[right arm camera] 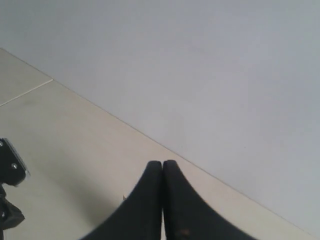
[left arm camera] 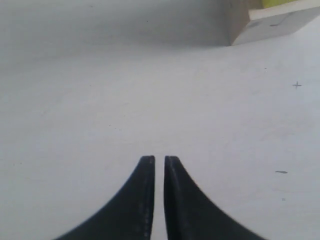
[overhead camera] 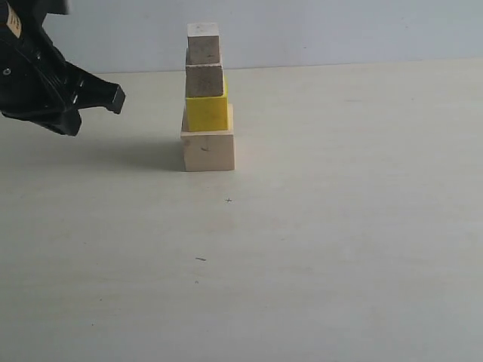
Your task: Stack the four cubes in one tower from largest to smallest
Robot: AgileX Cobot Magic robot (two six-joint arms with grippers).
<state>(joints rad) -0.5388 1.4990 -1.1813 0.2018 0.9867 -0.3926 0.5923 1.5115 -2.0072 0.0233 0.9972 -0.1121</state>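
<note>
The left gripper [overhead camera: 113, 98] hangs above the table [overhead camera: 339, 249], a glossy black plastic claw with curved, tapering fingers. In the left wrist view [left arm camera: 159, 160] its jaws are drawn almost together, only a thin slit between the smooth tips and nothing in it.

Ahead of those jaws and apart from them stands the tower [overhead camera: 206, 98], four square-edged cubes in one column on the matte, pale tabletop. The large pale wood cube [overhead camera: 207, 149] sits at the bottom, bare and faintly grained. On it rests the yellow cube [overhead camera: 206, 111], bright and evenly painted, set slightly off centre. Above that is the smaller pale wood cube [overhead camera: 204, 80], its near face in shadow, and on top the smallest pale wood cube [overhead camera: 204, 44]. From the left wrist, only a lower corner of the large cube [left arm camera: 270, 25] and a sliver of the yellow one show beyond the fingertips.

The right gripper [right arm camera: 162, 164] shows only in its own wrist view: black curved jaws pressed together, empty, over the table edge, with a plain grey wall [right arm camera: 225, 75] beyond them
</note>
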